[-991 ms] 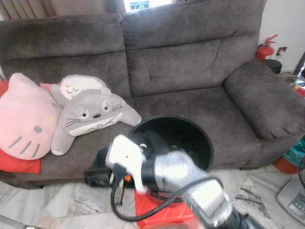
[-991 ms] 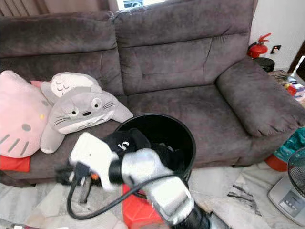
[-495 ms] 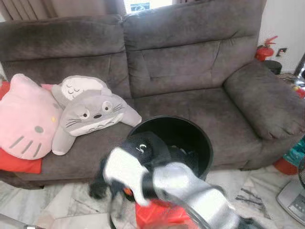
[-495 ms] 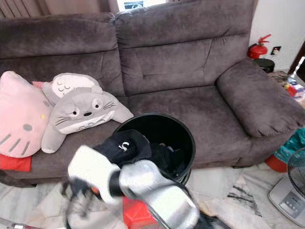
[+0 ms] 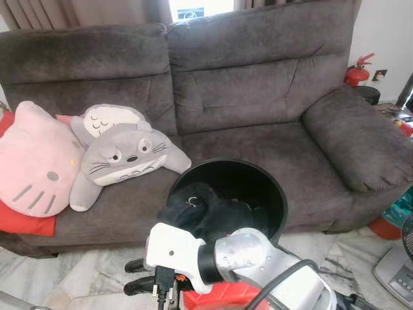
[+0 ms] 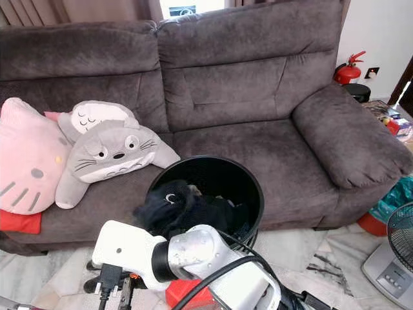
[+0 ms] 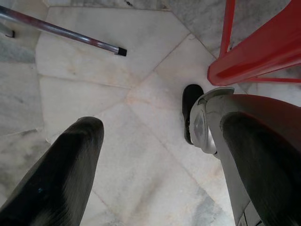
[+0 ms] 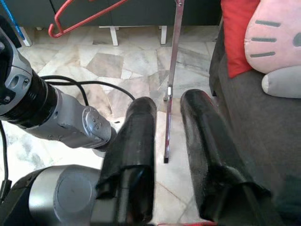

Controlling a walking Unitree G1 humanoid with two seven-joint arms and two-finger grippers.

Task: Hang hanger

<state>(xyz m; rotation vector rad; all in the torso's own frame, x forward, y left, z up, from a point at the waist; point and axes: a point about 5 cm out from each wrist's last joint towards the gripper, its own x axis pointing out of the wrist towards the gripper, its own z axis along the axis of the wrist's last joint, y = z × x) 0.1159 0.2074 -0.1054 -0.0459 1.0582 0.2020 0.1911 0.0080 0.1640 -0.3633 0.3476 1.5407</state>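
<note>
Sofa (image 5: 258, 97); right gripper (image 8: 164, 113) seemingly empty

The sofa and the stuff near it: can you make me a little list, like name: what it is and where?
sofa: dark grey, behind everything
pink cat cushion: on the seat, at the robot's left
grey plush: leaning against the pink cushion
black bin: on a red stool in front of the sofa, dark clothes spilling over its rim
red hanger: seen in the right wrist view, above the floor
right gripper: low over the marble floor, jaws open, holding nothing
left gripper: over the floor, jaws open
fire extinguisher: beside the sofa, at the robot's right
</note>
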